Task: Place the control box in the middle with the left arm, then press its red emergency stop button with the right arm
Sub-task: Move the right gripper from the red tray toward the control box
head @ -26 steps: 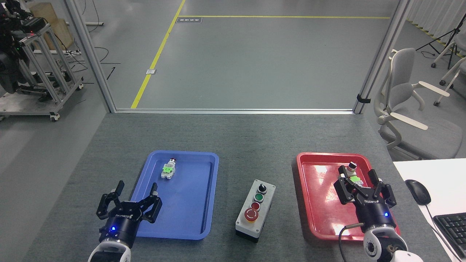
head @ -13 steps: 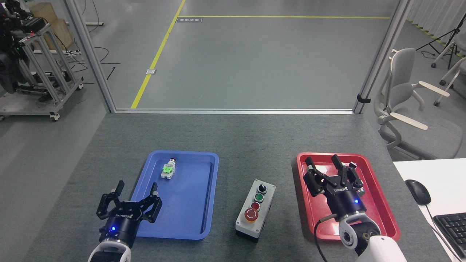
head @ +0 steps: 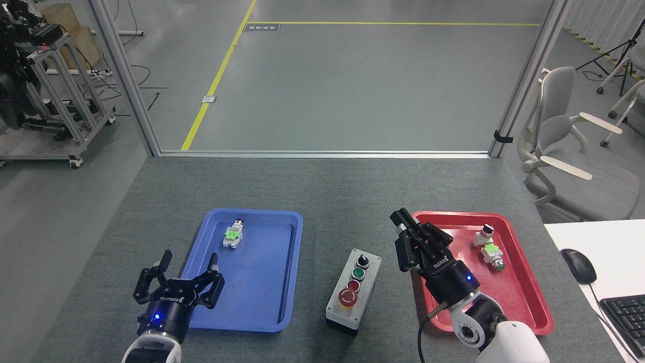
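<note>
The control box (head: 353, 291) lies on the dark-grey tabletop (head: 332, 201) between the two trays, its black base toward me. Its big red emergency stop button (head: 347, 298) with the yellow collar is the nearest in the row, below the small red button, the green button and the black knob. My left gripper (head: 190, 258) stands open and empty over the near left corner of the blue tray (head: 297, 272), well left of the box. My right gripper (head: 418, 229) hovers at the red tray's left rim, just right of the box, turned side-on with its claws bunched.
A small white switch part with a green tab (head: 233, 235) lies in the blue tray. Two similar loose parts (head: 490, 245) lie in the red tray (head: 524, 297). A mouse (head: 578, 265) and keyboard (head: 625, 317) sit on a white desk at the right.
My right gripper has swung left from over the parts in the red tray to the tray's left rim beside the box, turning side-on. The left arm and the box have not moved.
</note>
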`<state>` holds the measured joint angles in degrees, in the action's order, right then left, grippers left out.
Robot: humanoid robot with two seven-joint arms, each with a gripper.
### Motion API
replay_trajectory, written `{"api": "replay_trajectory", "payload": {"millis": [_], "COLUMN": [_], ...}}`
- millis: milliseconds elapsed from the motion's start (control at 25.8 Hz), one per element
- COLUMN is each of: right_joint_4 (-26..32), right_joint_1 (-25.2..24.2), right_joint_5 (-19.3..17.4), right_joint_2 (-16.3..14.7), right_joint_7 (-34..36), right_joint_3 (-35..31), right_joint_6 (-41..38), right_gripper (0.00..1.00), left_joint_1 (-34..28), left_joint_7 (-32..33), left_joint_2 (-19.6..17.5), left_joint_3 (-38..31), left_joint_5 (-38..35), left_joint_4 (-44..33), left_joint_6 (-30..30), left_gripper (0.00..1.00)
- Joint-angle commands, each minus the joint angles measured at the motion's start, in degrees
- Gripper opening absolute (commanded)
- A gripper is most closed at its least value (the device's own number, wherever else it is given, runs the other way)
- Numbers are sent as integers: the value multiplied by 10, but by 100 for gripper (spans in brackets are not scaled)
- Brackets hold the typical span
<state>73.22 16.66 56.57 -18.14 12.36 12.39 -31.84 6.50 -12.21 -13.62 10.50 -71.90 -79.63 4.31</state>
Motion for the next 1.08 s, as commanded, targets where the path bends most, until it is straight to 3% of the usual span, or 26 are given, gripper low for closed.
{"api": "replay_trajectory", "payload": {"millis": [0, 348, 658, 852, 1045], "right_joint_4": [-2, -58, -124, -150, -167], "right_joint_1": [-7, -1, 5, 25, 27], "right_joint_5": [-3, 15, 21, 22, 27], "right_joint_2": [13, 50, 71, 75, 76], "right_joint_7": [-2, -4, -86, -90, -90], "right_joint_3": [8, 78, 97, 123, 133], "right_joint_6": [-29, -21, -1, 62, 64], "right_gripper": [1, 0, 0, 0, 0], "left_joint_1": [0, 0, -1, 0, -1], "left_joint_7": [0, -1, -1, -1, -1], "left_joint_2": [0, 0, 0, 0, 1], "left_joint_3": [0, 0, 0, 0, 0], "left_joint_5": [0, 0, 0, 0, 0], "left_joint_4": [0, 0, -1, -1, -1], "left_joint_6": [0, 0, 0, 0, 0], "left_gripper": [100, 100, 100, 100, 100]}}
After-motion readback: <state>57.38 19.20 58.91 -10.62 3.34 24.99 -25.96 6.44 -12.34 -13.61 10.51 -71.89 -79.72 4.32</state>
